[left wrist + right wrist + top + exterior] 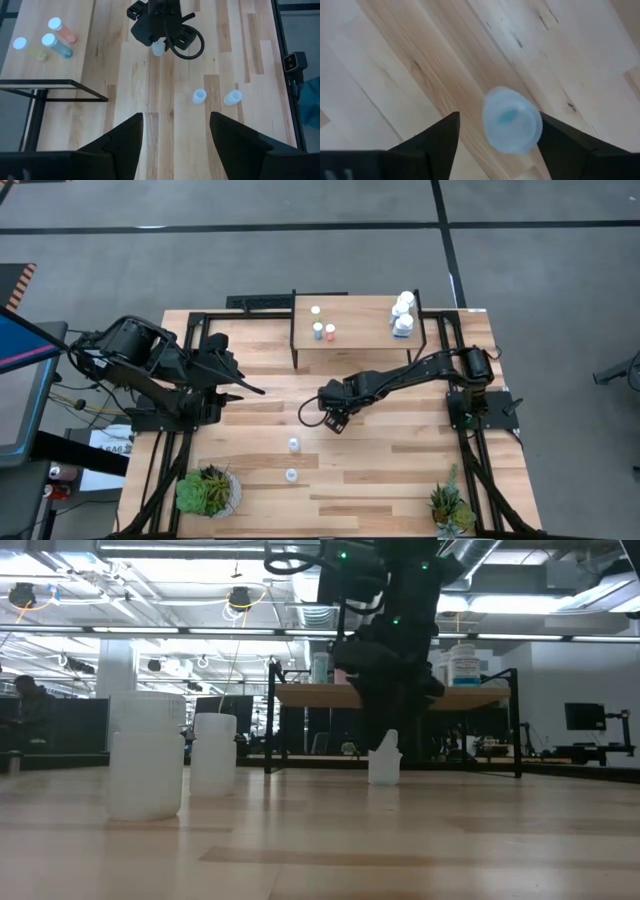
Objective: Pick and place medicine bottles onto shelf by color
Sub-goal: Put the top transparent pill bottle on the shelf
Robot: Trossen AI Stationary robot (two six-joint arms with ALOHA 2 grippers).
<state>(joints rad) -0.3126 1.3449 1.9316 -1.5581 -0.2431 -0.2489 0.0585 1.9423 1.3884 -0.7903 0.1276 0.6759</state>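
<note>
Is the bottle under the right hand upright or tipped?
Upright. The bottle shows its round cap facing up between the right hand's open fingers; low view shows it standing on the table.

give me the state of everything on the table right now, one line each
right gripper: open, fingers on either side of a pale blue bottle, not clamped.
left gripper: open, empty, waiting at the table's left.
shelf: holds small bottles at left, larger white bottles at right.
two loose bottles: upright on the table.
</note>
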